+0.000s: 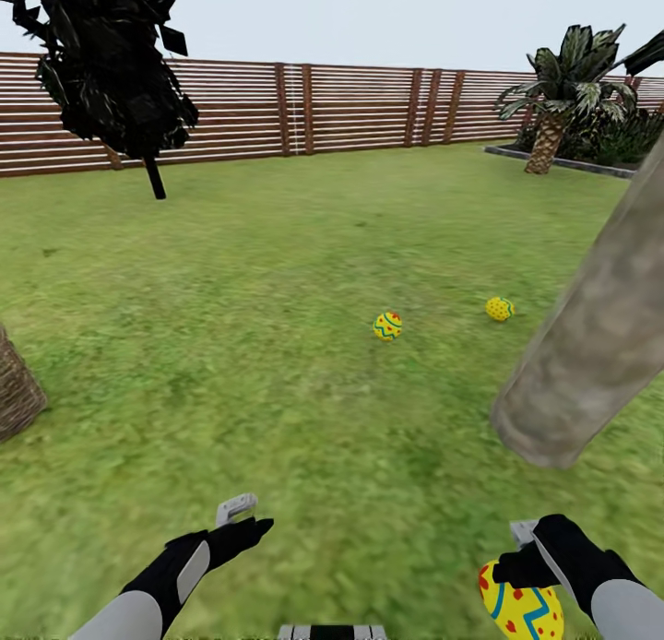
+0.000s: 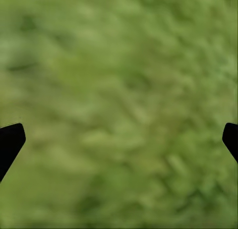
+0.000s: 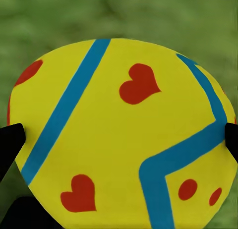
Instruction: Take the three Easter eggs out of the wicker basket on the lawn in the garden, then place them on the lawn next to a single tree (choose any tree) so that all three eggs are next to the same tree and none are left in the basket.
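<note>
Two Easter eggs lie on the lawn [image 1: 277, 280]: one yellow egg [image 1: 387, 325] mid-field and another [image 1: 500, 308] to its right, both near the thick leaning grey-brown tree trunk [image 1: 590, 345]. A third Easter egg [image 1: 522, 608] [image 3: 124, 135], yellow with blue bands and red hearts, is held at the bottom right, with my right gripper [image 1: 539, 575] shut on it. My left gripper [image 1: 242, 522] hangs open over bare grass, fingertips [image 2: 10, 142] wide apart. A rough brown tree trunk shows partly at the left edge.
A brown slat fence [image 1: 350, 105] closes the garden's far side. A thin-trunked dark tree [image 1: 115, 68] stands at the back left and a palm-like plant [image 1: 563, 96] in a bordered bed at the back right. Open grass spreads between them.
</note>
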Controlling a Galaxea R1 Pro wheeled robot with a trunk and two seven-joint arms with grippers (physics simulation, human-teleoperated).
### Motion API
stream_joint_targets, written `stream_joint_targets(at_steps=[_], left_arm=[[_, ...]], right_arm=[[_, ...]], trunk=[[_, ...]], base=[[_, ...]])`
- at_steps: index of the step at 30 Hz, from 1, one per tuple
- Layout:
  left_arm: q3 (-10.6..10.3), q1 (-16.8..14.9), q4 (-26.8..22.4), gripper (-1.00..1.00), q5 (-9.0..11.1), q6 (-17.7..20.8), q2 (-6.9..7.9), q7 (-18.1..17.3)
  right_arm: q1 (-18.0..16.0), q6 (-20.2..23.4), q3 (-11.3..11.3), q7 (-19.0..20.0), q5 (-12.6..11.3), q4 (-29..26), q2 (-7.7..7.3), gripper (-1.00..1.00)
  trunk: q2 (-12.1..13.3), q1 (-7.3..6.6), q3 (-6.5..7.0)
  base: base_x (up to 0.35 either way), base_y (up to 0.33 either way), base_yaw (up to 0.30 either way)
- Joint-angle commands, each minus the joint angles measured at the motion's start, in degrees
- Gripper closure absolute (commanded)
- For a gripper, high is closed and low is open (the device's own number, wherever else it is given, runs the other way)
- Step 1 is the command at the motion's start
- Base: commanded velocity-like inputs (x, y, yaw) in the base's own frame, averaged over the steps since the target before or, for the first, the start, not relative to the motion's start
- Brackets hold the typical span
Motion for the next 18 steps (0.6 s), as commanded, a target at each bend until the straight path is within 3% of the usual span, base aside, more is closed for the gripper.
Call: stream_joint_targets(at_steps=[1, 18], left_arm=[[0.3, 0.0, -0.1, -1.00, 0.6, 0.6, -0.03, -0.1], [0.3, 0.0, 0.0, -1.00, 0.6, 0.6, -0.04, -0.1]], right_arm=[[0.0, 0.2, 0.0, 0.5, 0.6, -0.1, -0.01, 1.00], [0.0, 0.2, 0.1, 0.5, 0.6, -0.1, 0.02, 1.00]], trunk=[[0.0, 0.01, -0.28], [-0.3, 0.45, -4.04]], base=[[0.000, 0.000, 0.000], [0.000, 0.000, 0.000]])
